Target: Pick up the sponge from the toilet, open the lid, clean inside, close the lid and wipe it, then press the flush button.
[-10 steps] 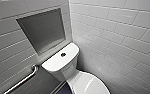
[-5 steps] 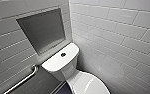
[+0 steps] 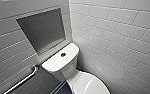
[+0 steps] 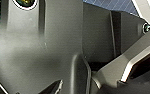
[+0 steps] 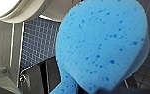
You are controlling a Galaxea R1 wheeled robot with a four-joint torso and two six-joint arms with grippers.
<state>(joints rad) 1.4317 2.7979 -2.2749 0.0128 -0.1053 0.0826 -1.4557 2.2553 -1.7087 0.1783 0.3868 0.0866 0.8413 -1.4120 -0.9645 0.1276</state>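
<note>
Here, white tiled walls [image 3: 116, 37], lid [image 3: 88, 85] shut; right tool [image 5: 77, 89] grips sponge [image 5: 101, 47], left tool [image 4: 73, 85] unclear.

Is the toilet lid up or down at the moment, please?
Down: the lid lies flat, its glossy top facing up.

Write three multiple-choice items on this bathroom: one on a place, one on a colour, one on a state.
1. Where is the flush button?
A) on the tank top
B) on the wall
C) on the floor
2. What colour is the sponge?
A) yellow
B) blue
C) green
3. How is the lid?
A) raised
B) removed
C) closed
Answers: 1 A, the dark round button sits in the white tank top. 2 B, it shows bright blue in the right wrist view. 3 C, the glossy oval lies flat in front of the tank.
</note>
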